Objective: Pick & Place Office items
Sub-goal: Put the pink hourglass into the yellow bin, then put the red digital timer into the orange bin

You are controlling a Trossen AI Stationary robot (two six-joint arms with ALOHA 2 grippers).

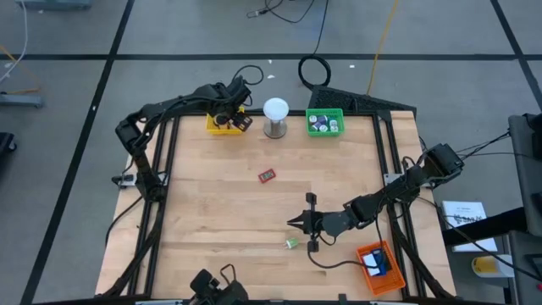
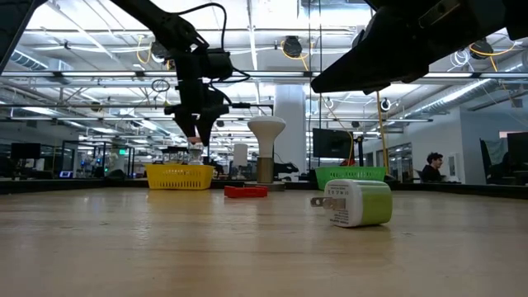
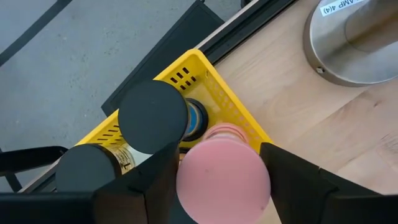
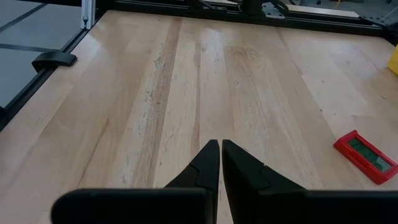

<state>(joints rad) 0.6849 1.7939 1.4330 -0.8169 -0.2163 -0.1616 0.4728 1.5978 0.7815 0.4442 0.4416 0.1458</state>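
Observation:
My left gripper is at the table's far left, over the yellow tray, shut on a small round item with a pink disc top. In the low view it hangs at my fingertips, just above the tray. Two black round caps stand in the tray beside it. My right gripper is shut and empty, level above the table near its front. A red flat block lies mid-table, and a green-and-white block lies on its side near my right gripper. My left gripper pinches the pink-topped item between its two fingers, one on each side of its round pink top. The fingers come from above, pointing down. The item hangs upright over the yellow tray, its lower end about level with the tray's rim.
A white ball on a metal stand is right of the yellow tray. A green tray with round items is at the far right, and an orange tray is at the near right corner. Bare wood lies left of my right gripper.

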